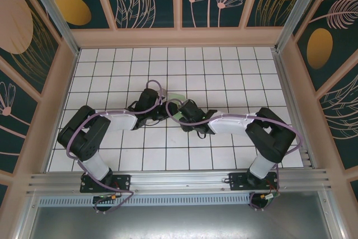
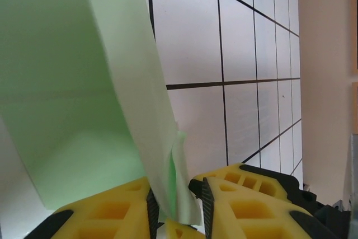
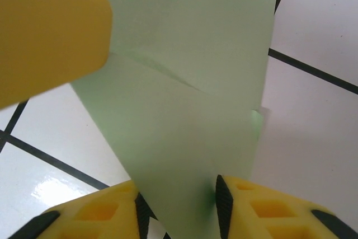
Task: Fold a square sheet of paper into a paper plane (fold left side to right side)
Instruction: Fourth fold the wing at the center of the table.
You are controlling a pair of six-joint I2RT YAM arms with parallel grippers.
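The pale green sheet of paper (image 1: 177,103) sits mid-table between the two wrists, mostly hidden by them, so I cannot tell whether it has a paper plane's shape. In the left wrist view the folded paper (image 2: 67,93) rises off the tiles from between the yellow fingers of my left gripper (image 2: 177,208), which is part open around its layered edge. In the right wrist view the creased paper (image 3: 184,116) lies across the gap of my right gripper (image 3: 179,208); its pads stand apart on either side, with a sliver of floor showing by the left pad. A left-gripper finger (image 3: 50,32) shows blurred at top left.
White tiled floor (image 1: 224,65) with dark grid lines stretches behind the arms. Peach-framed walls (image 1: 179,36) with painted panels close the back and both sides. The aluminium rail (image 1: 179,180) with both arm bases runs along the near edge.
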